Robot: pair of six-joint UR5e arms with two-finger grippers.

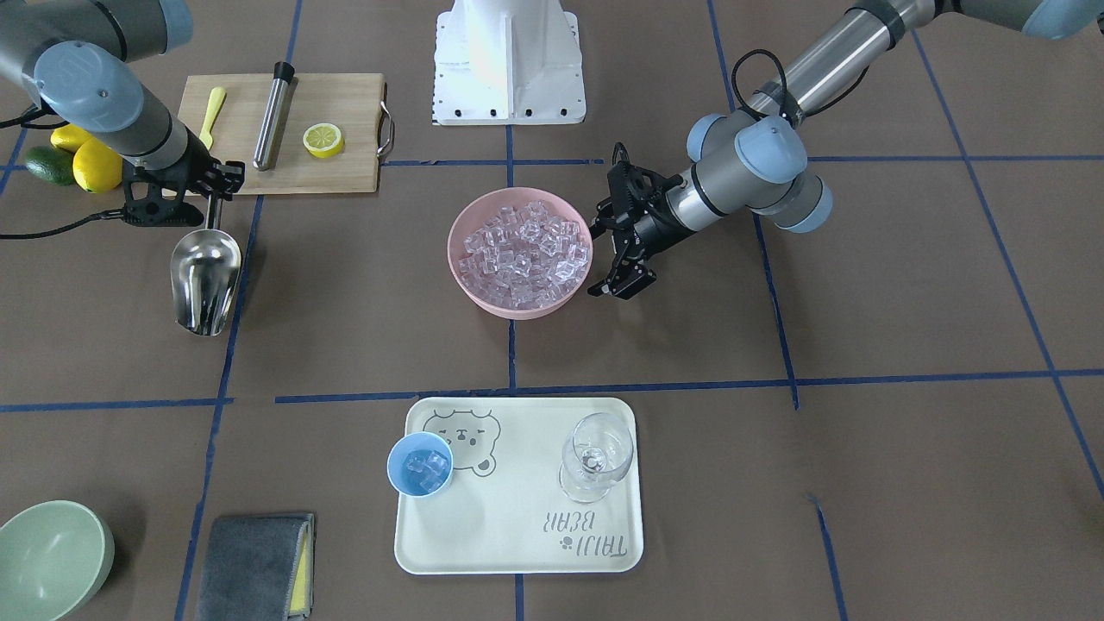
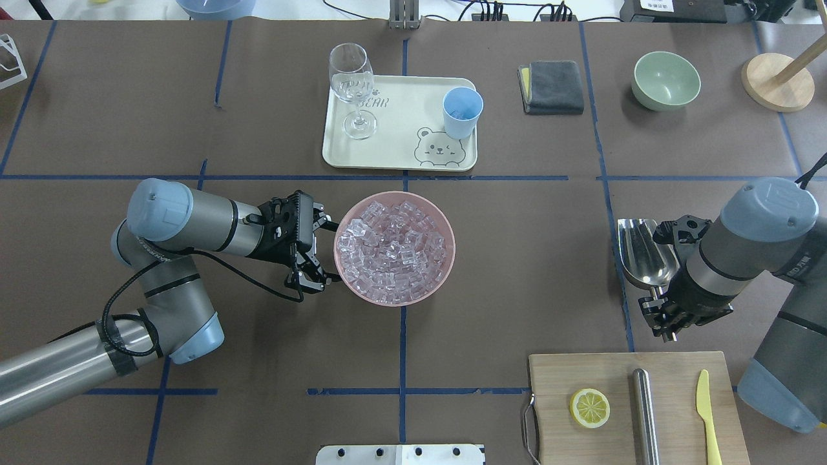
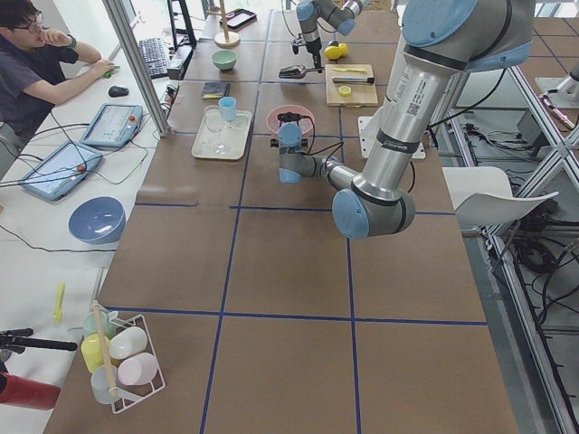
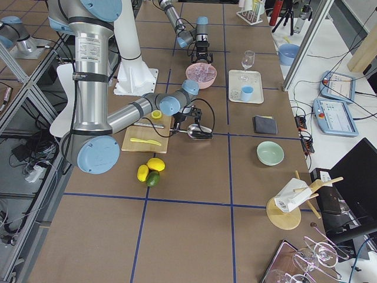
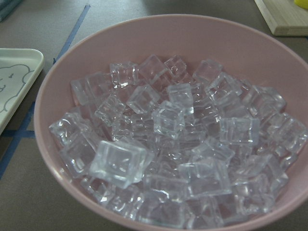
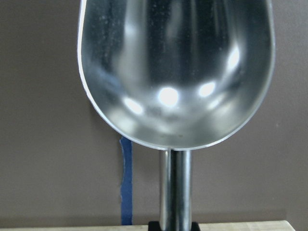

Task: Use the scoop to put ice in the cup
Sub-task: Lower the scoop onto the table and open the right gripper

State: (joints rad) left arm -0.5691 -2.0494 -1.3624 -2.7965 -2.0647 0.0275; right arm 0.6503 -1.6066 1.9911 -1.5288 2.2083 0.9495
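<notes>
The scoop [image 1: 205, 280] is shiny steel and empty, with its trough low over the table; it fills the right wrist view [image 6: 175, 67]. My right gripper [image 1: 216, 191] is shut on its thin handle [image 2: 659, 310]. The ice [image 1: 522, 250] fills a pink bowl [image 2: 446, 223] at the table's middle, and shows close up in the left wrist view [image 5: 168, 144]. My left gripper [image 2: 321, 252] is open, with its fingers beside the bowl's rim, and holds nothing. The light-blue cup [image 1: 420, 464] stands on a cream tray [image 1: 517, 535] and holds a few cubes.
A clear wine glass [image 1: 595, 453] stands on the tray beside the cup. A wooden board [image 1: 345, 172] carries a lemon half [image 1: 323, 140], a steel cylinder [image 1: 273, 115] and a yellow knife [image 1: 211, 116]. A green bowl [image 1: 47, 556] and a grey cloth [image 1: 254, 565] lie to one side of the tray.
</notes>
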